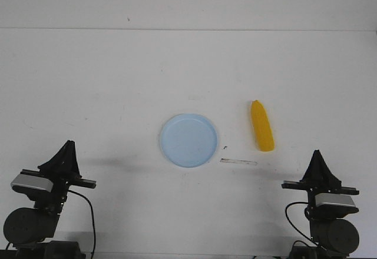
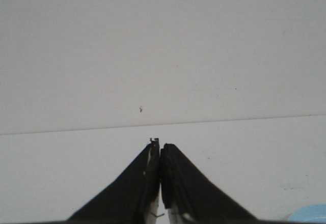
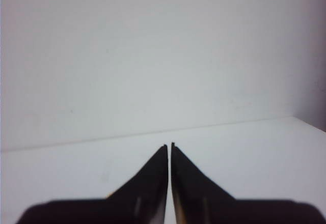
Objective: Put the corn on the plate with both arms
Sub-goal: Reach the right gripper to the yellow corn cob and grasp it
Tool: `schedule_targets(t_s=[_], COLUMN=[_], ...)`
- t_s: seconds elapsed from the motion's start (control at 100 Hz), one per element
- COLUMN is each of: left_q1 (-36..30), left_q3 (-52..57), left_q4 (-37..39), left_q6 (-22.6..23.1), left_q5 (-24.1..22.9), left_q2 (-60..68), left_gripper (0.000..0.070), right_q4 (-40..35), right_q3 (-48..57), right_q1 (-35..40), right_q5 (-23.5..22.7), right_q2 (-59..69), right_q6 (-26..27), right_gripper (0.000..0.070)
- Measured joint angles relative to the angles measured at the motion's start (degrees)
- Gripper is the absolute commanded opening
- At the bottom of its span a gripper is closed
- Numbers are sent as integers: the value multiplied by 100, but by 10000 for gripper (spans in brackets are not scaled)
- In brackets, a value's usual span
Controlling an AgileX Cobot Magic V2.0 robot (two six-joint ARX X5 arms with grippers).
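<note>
The yellow corn (image 1: pixel 262 125) lies on the white table, right of centre, its tapered end pointing away from me. The pale blue plate (image 1: pixel 188 139) sits empty at the table's middle, left of the corn; a sliver of its rim (image 2: pixel 308 215) shows in the left wrist view. My left gripper (image 1: pixel 68 144) is shut and empty at the near left, well away from the plate; it also shows in the left wrist view (image 2: pixel 160 143). My right gripper (image 1: pixel 317 152) is shut and empty at the near right, below the corn; it also shows in the right wrist view (image 3: pixel 169 145).
A thin pale strip (image 1: pixel 238 162) and a tiny dark speck (image 1: pixel 225 147) lie on the table between the plate and the corn. The table's far edge (image 1: pixel 188 29) meets a white wall.
</note>
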Motion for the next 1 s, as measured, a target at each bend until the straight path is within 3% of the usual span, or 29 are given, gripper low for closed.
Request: schedule_targets(t_s=[0.14, 0.62, 1.0], left_q1=[0, 0, 0], left_q3=[0, 0, 0], left_q4=[0, -2, -2], left_q6=[0, 2, 2], left_q5=[0, 0, 0], left_q2=[0, 0, 0], left_gripper=[1, 1, 1], right_q4=[-212, -1980, -4000], right_q3=[763, 3239, 5241], right_q1=[2, 446, 1025], right_q5=[2, -13, 7], right_q2=[859, 4483, 7001], right_q6=[-7, -13, 15], right_gripper=[7, 7, 7])
